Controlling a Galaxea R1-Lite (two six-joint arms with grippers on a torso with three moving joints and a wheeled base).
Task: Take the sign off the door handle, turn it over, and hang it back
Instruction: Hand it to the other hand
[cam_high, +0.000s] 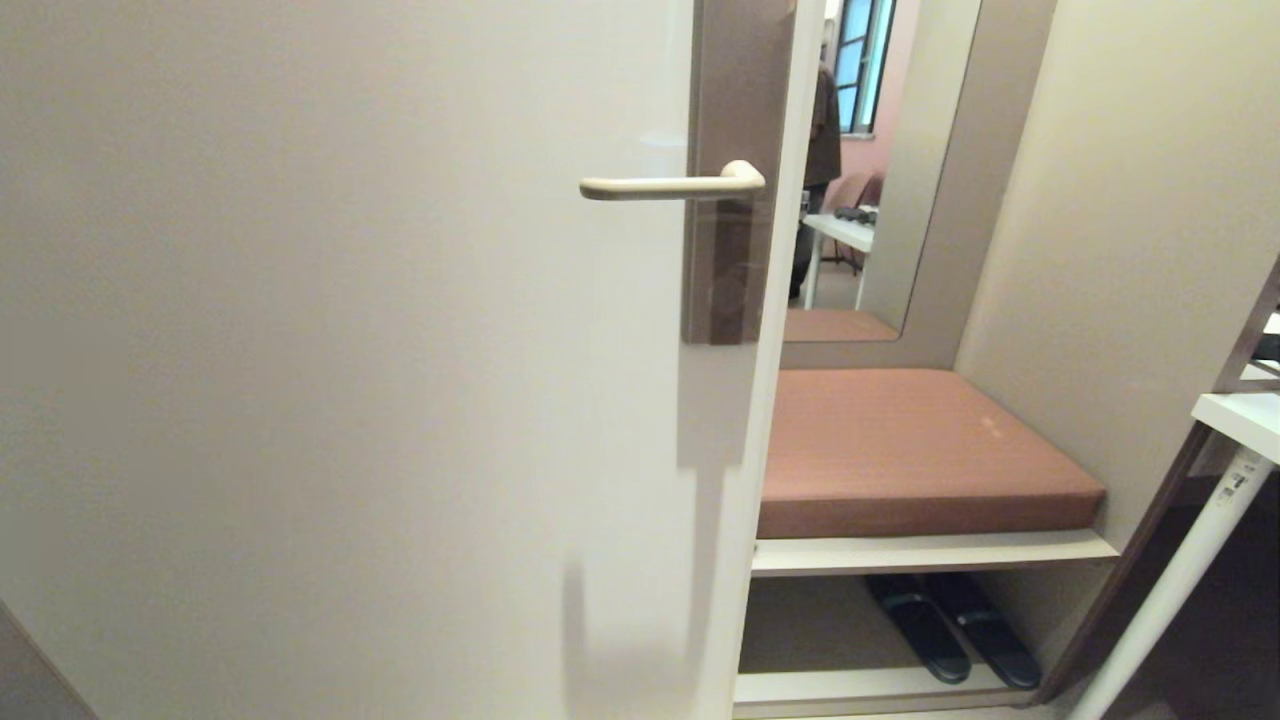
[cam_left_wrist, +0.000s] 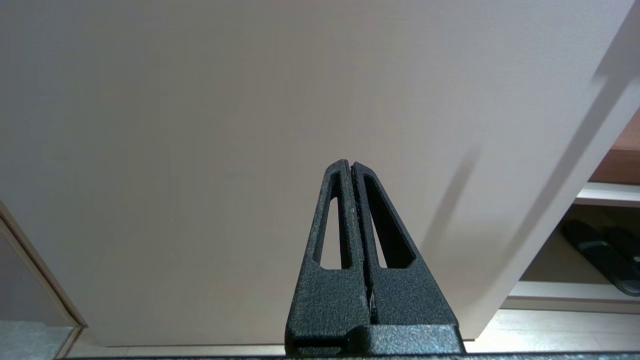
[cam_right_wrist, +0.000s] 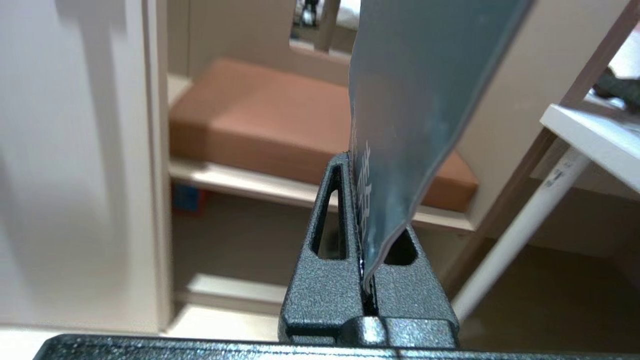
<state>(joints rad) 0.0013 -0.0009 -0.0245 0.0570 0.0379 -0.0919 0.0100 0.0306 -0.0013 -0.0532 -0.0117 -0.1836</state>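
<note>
Ahead of you stands a pale cream door (cam_high: 350, 380), and to its right a wall niche holds a brown cushioned seat (cam_high: 920, 450) on a light shelf (cam_high: 930, 552), with a pair of dark slippers (cam_high: 950, 625) on the shelf beneath. Behind the seat you have a tall mirror (cam_high: 880, 160) showing a window (cam_high: 862, 60), and at the far right a white table (cam_high: 1240, 415) on a slanted white leg (cam_high: 1170, 590).

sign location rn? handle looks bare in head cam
Off the door handle: the sign shows only in the right wrist view, its lower edge clamped in the shut right pincer, blue side showing, in front of the brown bench cushion.
</note>
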